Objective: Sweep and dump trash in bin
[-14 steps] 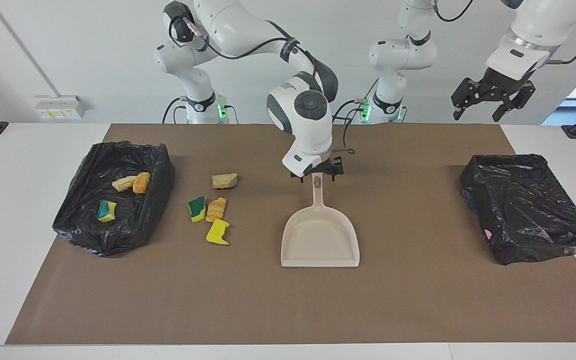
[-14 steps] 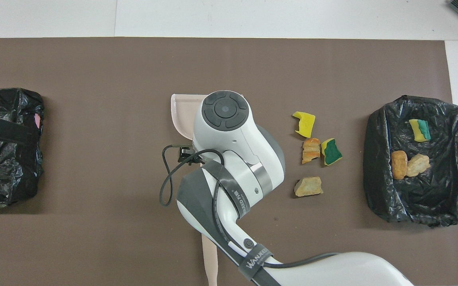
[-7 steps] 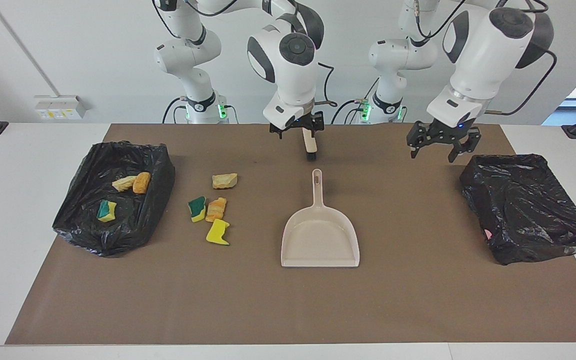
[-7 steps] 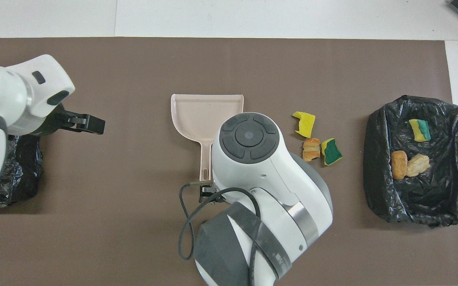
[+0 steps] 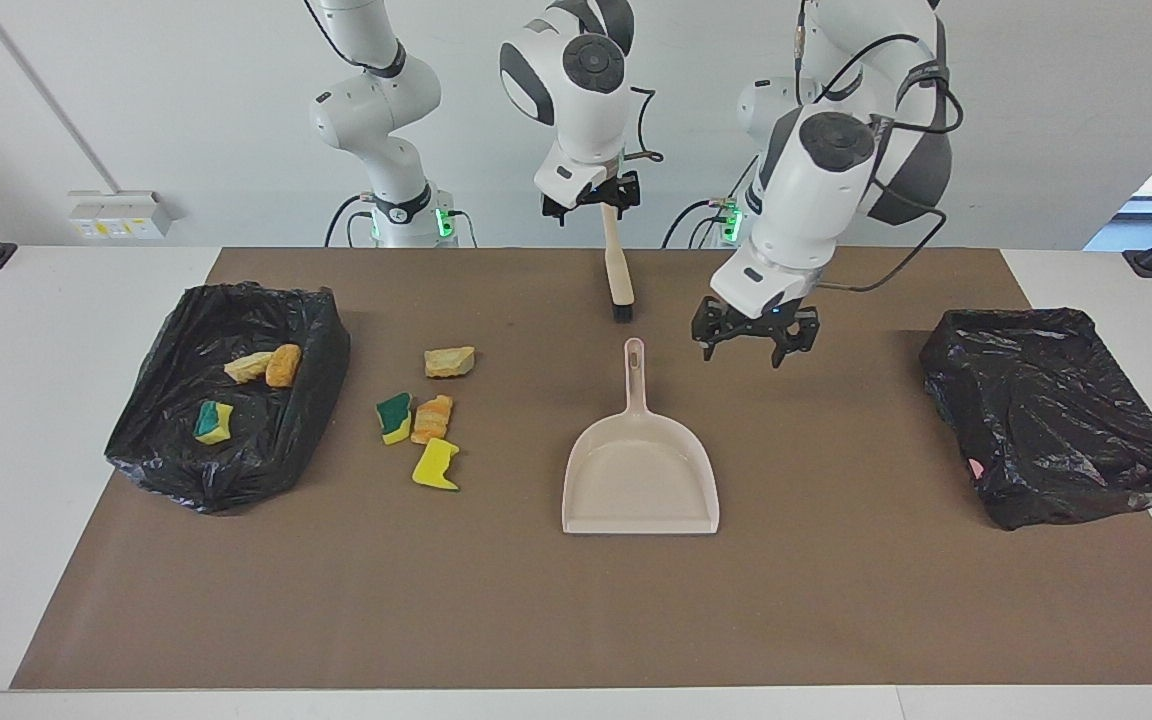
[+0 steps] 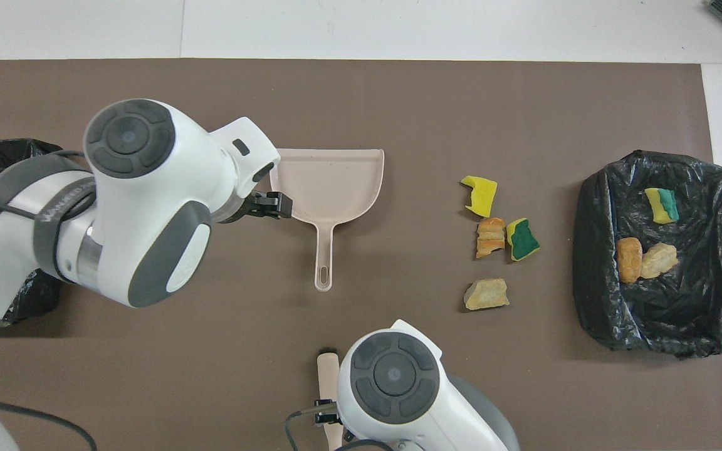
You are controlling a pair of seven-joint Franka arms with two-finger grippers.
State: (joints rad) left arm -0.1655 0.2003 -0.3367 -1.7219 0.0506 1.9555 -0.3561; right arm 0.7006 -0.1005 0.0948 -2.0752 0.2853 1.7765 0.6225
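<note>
Dustpan [image 5: 640,470] beside my left gripper [image 5: 747,341], fingers spread, empty; right gripper [image 5: 591,199] open above brush [image 5: 619,282], raised.

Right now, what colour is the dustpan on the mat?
The dustpan is pale beige all over, handle included; the overhead view shows it best.

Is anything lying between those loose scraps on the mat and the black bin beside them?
Nothing visible does. Only bare brown mat separates the four loose scraps from the open bin at the right arm's end. The dustpan lies toward the left arm's end, off that path.
</note>
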